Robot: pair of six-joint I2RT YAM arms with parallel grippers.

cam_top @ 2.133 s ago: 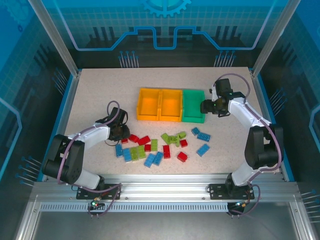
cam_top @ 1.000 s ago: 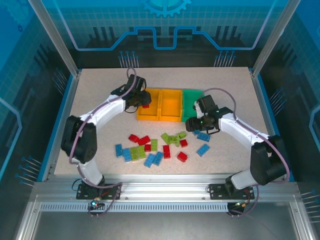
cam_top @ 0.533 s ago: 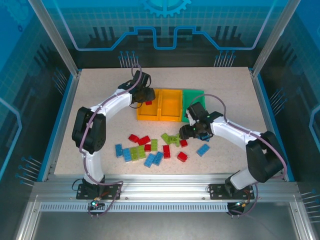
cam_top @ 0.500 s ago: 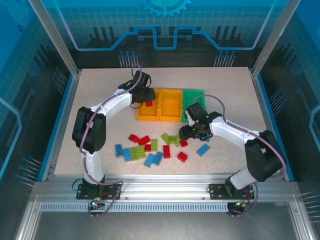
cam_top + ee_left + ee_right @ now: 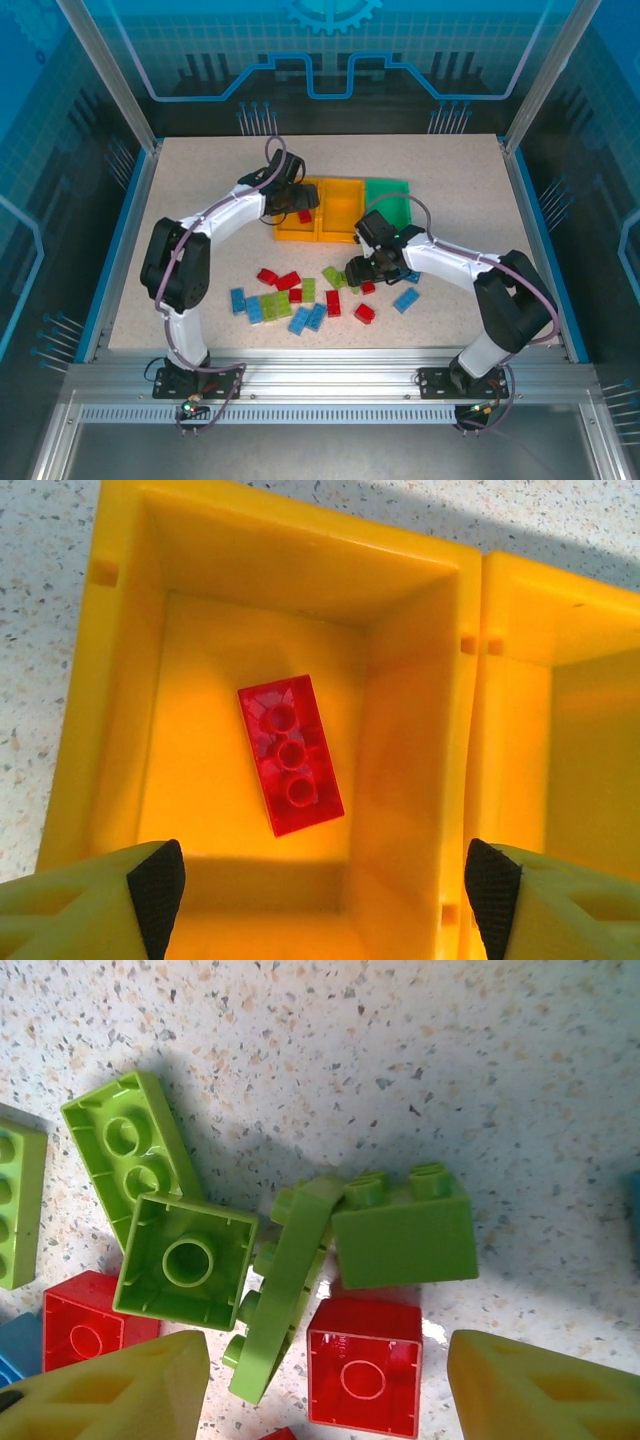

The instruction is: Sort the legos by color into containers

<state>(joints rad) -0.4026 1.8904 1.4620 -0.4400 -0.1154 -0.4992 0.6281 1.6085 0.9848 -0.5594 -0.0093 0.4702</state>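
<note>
Observer: Step in hand?
Recorder: Red sorting, judged: small red rectangular plastic brick [image 5: 290, 755] is seen lying flat in the left orange-yellow plastic bin [image 5: 110, 680]; left end effector [image 5: 320, 890] is held above it, jaws spread, empty.
Observer: Other side?
Recorder: Over light-green plastic bricks [image 5: 400, 1235] on the speckled table [image 5: 500, 1060], right end effector [image 5: 330, 1390] is spread, nothing pinched. Next, one green brick must be straddled cleanly; neighbours are touching.

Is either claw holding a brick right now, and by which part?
Neither. The left gripper stands open above the red brick lying in the yellow bin; the right gripper stands open over loose green bricks.
</note>
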